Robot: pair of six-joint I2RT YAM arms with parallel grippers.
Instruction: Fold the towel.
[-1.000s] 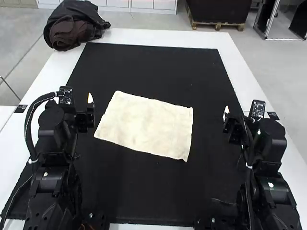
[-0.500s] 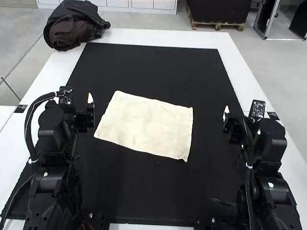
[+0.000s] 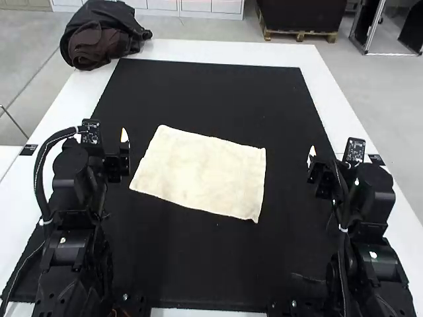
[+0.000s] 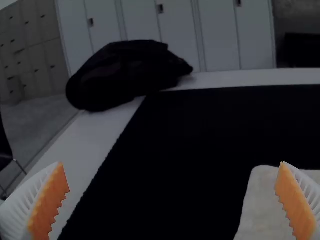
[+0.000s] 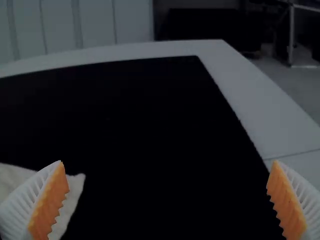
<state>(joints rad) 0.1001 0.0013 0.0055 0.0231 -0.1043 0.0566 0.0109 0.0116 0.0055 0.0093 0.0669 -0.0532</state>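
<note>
A cream towel (image 3: 201,173) lies flat as a slightly skewed rectangle on the black mat, between the two arms. Left of it in the high view is my left gripper (image 3: 124,148), apart from the cloth; my right gripper (image 3: 312,158) stands off its right side. The left wrist view has my left gripper (image 4: 172,200) wide open, with part of the towel (image 4: 260,205) beyond one finger. In the right wrist view my right gripper (image 5: 167,200) is likewise wide open, and a corner of the towel (image 5: 75,192) appears behind one finger.
The black mat (image 3: 211,92) covers most of the white table (image 3: 225,50). A dark bundle of clothing or a bag (image 3: 102,36) rests on the table's far left corner, well beyond the towel.
</note>
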